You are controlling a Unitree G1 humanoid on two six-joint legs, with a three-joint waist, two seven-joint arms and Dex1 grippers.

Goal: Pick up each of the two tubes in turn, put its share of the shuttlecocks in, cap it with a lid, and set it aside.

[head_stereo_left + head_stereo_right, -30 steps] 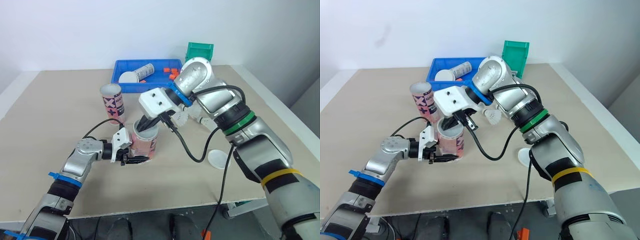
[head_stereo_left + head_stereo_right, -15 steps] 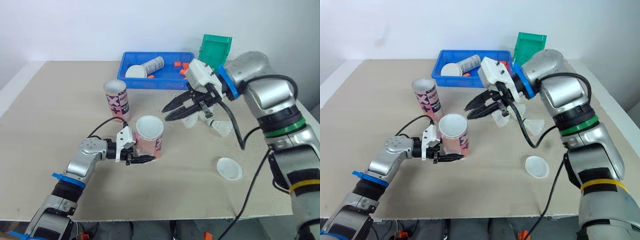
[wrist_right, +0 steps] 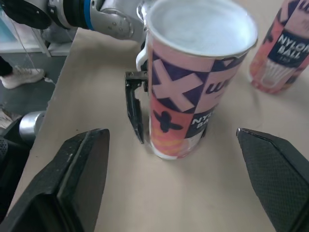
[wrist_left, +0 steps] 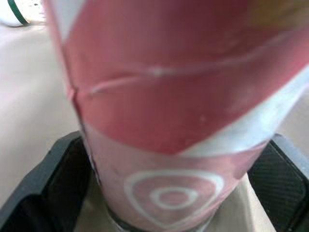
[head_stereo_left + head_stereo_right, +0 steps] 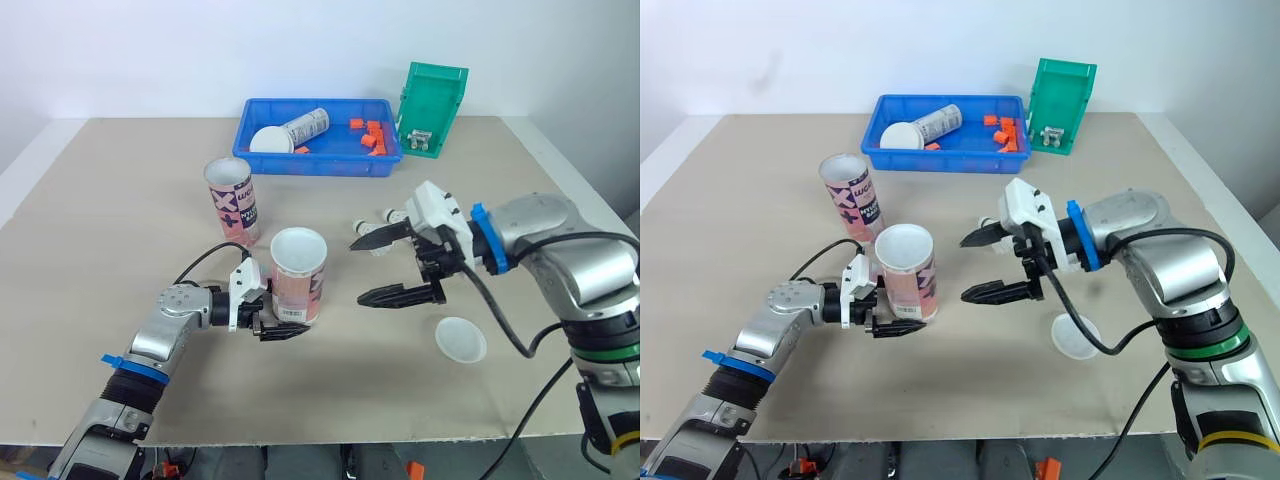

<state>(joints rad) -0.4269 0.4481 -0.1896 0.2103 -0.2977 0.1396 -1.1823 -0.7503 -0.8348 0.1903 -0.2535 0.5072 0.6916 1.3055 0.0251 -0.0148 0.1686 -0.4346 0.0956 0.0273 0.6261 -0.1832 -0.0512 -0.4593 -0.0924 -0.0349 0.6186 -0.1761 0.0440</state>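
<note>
The nearer tube [image 5: 298,288] is seen upright on the table [image 5: 120,250], a little left of the middle of the frame, and its top looks white; whether this is a lid or feathers cannot be told. Its lower part is between the two black fingers of the left gripper [image 5: 283,326], which comes in from the lower left. The second tube [image 5: 230,200] is placed upright just behind it, toward the upper left, with its mouth open. To the right of the nearer tube, the right gripper [image 5: 362,270] is held above the table with its fingers spread wide apart and nothing between them. Some shuttlecocks [image 5: 388,216] are partly hidden behind it. A loose white lid [image 5: 461,340] is laid flat at the lower right. At the top of the frame a blue tray [image 5: 262,108] and a green bin [image 5: 432,92] are found.
</note>
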